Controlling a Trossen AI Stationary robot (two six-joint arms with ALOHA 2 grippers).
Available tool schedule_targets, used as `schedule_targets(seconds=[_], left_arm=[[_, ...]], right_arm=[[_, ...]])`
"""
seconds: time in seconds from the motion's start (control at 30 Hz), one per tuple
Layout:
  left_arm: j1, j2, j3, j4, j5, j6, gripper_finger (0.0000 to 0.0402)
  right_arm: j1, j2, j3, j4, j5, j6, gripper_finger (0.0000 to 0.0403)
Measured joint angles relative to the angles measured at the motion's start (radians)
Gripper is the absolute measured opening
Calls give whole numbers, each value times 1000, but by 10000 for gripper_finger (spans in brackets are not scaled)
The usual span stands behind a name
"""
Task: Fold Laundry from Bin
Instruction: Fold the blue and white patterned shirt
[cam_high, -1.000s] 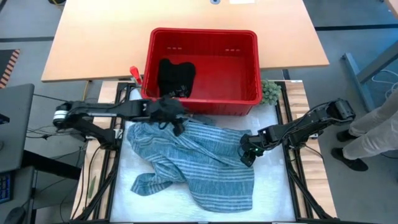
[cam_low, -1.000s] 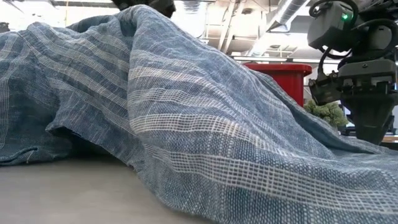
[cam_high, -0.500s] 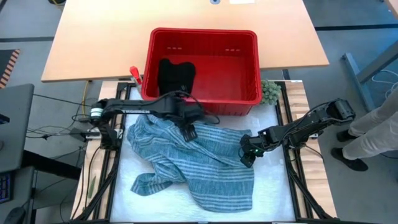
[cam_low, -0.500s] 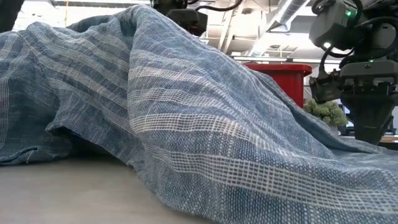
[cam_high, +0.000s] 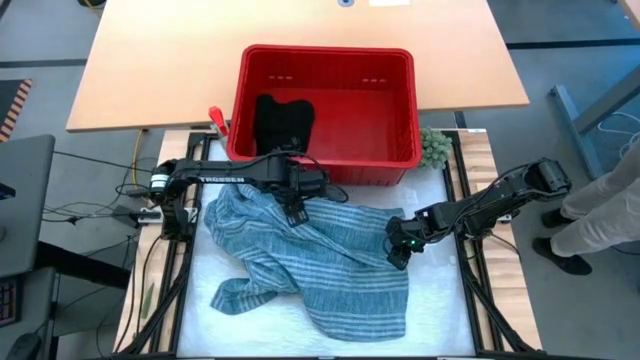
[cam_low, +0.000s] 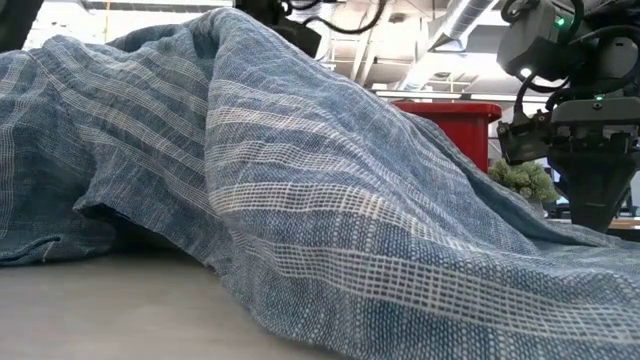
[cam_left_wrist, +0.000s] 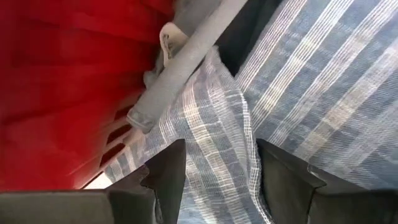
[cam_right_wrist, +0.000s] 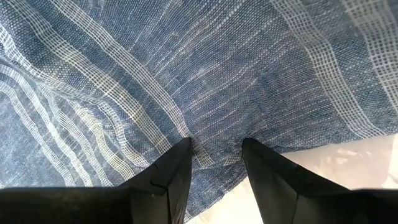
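Diagonally between them, the striped garment (cam_high: 310, 270) lies crumpled across the worktop (cam_high: 440, 330): the left hand (cam_high: 293, 207) hovers open over its bin-side (cam_high: 330, 165) edge, the right hand (cam_high: 397, 250) rests open at its opposite hem.

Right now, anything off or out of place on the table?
One oddity: a small green fuzzy lump sits on the table against the red bin at its right corner; it isn't laundry. The striped garment lies crumpled, unfolded, as expected. A black garment is in the bin. No spill or damage.
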Motion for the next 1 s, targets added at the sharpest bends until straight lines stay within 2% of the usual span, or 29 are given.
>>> schedule_targets(seconds=[0.07, 0.13, 0.27, 0.33, 0.57, 0.7, 0.83, 1.0], left_arm=[[1, 1, -8, -4, -9, 1, 169], [3, 1, -8, -6, -18, 4, 143], [5, 1, -7, -7, -32, 26, 36], [5, 1, 1, -29, -65, 29, 13], [6, -8, 110, -194, -208, -27, 0], [-22, -62, 182, -252, -203, -135, 0], [-103, -146, 191, -255, -103, -296, 0], [-289, -204, 187, -255, -140, -594, 0]], right_arm=[[0, 0, 0, 0, 0, 0, 180], [0, 0, 0, 0, 0, 0, 180], [0, 0, 0, 0, 0, 0, 180], [0, 0, 0, -2, 0, 0, 180], [0, 0, 0, -5, -1, -3, 180], [0, 0, 0, -4, -14, 0, 180], [-2, 0, 1, 6, -98, 0, 180], [-1, -5, 25, -11, -187, -21, 180]])
